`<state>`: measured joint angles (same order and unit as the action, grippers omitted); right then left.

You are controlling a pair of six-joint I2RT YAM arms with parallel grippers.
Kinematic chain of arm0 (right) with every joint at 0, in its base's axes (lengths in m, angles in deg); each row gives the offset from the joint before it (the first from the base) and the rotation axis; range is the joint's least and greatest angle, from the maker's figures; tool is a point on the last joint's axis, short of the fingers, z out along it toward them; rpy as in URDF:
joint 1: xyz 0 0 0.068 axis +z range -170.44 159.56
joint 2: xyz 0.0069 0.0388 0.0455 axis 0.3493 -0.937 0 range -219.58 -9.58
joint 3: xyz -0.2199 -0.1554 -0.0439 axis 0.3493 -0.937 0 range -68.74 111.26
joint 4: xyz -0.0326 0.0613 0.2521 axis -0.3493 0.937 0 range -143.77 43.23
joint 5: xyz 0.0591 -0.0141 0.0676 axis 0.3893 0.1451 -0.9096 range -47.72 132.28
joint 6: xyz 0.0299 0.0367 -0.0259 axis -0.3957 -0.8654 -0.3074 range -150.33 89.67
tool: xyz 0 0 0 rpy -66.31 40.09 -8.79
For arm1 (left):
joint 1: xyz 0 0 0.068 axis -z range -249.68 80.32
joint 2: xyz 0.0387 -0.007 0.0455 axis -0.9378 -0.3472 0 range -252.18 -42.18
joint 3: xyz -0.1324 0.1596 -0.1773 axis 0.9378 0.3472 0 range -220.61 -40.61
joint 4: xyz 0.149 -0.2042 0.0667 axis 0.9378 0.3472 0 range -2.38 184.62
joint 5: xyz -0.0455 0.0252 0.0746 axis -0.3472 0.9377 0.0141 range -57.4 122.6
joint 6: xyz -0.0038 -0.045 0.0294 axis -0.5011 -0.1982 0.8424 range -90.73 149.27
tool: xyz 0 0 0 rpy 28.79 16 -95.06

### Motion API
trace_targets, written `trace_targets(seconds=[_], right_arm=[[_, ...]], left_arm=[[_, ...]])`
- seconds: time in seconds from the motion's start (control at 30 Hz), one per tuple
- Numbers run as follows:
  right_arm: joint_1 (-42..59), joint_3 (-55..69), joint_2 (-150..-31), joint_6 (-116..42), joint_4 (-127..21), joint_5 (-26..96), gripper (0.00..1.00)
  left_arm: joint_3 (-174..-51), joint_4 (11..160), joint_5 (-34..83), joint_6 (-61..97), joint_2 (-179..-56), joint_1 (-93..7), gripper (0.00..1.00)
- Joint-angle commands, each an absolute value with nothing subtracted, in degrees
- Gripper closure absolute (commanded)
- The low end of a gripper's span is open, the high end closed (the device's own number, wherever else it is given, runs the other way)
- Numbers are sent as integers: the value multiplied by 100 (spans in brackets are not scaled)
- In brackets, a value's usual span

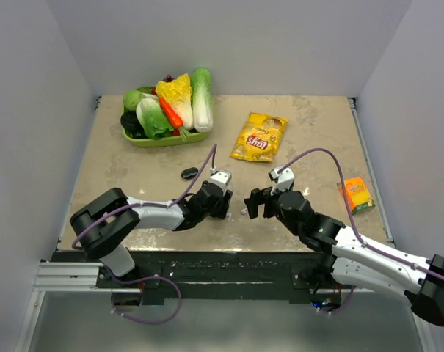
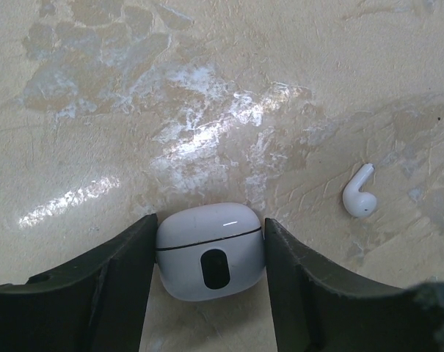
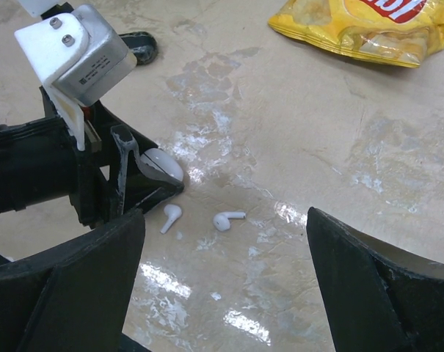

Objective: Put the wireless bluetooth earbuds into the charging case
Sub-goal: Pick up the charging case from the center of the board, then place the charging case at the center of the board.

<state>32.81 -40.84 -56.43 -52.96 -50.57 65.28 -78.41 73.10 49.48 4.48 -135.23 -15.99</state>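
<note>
The left gripper (image 2: 210, 222) is low on the bench (image 2: 133, 88) and its two dark fingers (image 2: 119, 286) lie against both sides of the white charging case (image 2: 207, 231), so it pinches the case. The case stands on the bench with its lid closed and a dark oval mark on its front.

One white earbud (image 2: 359, 192) with a short stem lies on the bench near the case, on its right side in the left wrist view. The right wrist view shows two such earbuds, one (image 3: 172, 217) just beside the left gripper's finger and the second (image 3: 227, 219) near it. They do not touch each other.

The right gripper (image 3: 223, 216) is spread wide and holds nothing; the two earbuds lie in front of it.

Farther back are a yellow chips bag (image 1: 259, 137), a small dark oval object (image 1: 188, 174), a green tray (image 1: 144, 139) of toy vegetables and an orange box (image 1: 356, 194).
</note>
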Motion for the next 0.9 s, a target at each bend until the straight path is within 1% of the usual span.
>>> trace_targets(seconds=[0.0, 0.07, 0.1, 0.17, 0.2, 0.23, 0.3, 0.33, 0.4, 0.43, 0.47, 0.5, 0.53, 0.57, 0.6, 0.63, 0.67, 0.7, 0.73, 0.87], right_arm=[[3300, -4097, -5572, -5415, -5123, 6680, 6], [3300, -4079, -5537, -5476, -5061, 6785, 5], [3300, -4071, -5493, -5598, -4983, 6820, 5], [3300, -3948, -5440, -5783, -4859, 6847, 5], [3300, -3791, -5397, -5845, -4693, 6838, 4], [3300, -3694, -5387, -5889, -4622, 6734, 4], [3300, -3326, -5414, -6021, -4377, 6602, 2], [3300, -3210, -5483, -6030, -4323, 6410, 2], [3300, -2921, -5572, -5995, -4226, 6285, 2], [3300, -2850, -5633, -5969, -4209, 6154, 2], [3300, -2797, -5660, -5908, -4200, 6101, 2], [3300, -2709, -5669, -5898, -4217, 6048, 2], [3300, -2673, -5686, -5855, -4226, 6004, 2], [3300, -2621, -5695, -5837, -4278, 5986, 2], [3300, -2585, -5686, -5828, -4287, 5951, 2], [3300, -2550, -5686, -5811, -4287, 5881, 2], [3300, -2480, -5686, -5784, -4287, 5811, 2], [3300, -2445, -5695, -5741, -4279, 5740, 2], [3300, -2401, -5739, -5636, -4235, 5644, 2], [3300, -2120, -6080, -5407, -3858, 5423, 2]], left_arm=[[-7490, 7437, 5087, 343, -13359, -1572, 73], [-7357, 7269, 5350, 396, -12947, -1589, 81], [-7200, 7051, 5456, 431, -12763, -1589, 87], [-6937, 6795, 5624, 571, -12130, -1642, 93], [-6839, 6437, 5624, 641, -11737, -1660, 98], [-6742, 6233, 5554, 738, -11550, -1668, 100], [-6417, 5399, 5274, 1019, -11120, -1756, 100], [-6294, 5109, 5055, 1116, -11022, -1774, 100], [-5987, 4257, 5053, 1213, -10916, -1818, 100], [-5838, 3853, 4931, 1431, -10950, -1835, 100], [-5427, 2657, 4817, 1572, -11003, -1835, 100], [-5171, 1880, 4589, 1696, -11281, -1835, 100], [-4751, 288, 4517, 1949, -11502, -1835, 100], [-4616, -450, 4447, 2082, -12096, -1835, 100], [-4519, -1110, 4229, 2258, -12432, -1835, 100], [-4431, -2134, 4087, 2651, -12792, -1835, 100], [-4534, -2092, 3886, 2777, -13161, -1844, 100], [-4596, -2092, 3318, 3169, -13296, -1827, 100], [-4693, -2101, 3051, 3234, -13375, -1801, 100], [-4834, -2110, 2400, 3366, -13595, -1721, 100]])
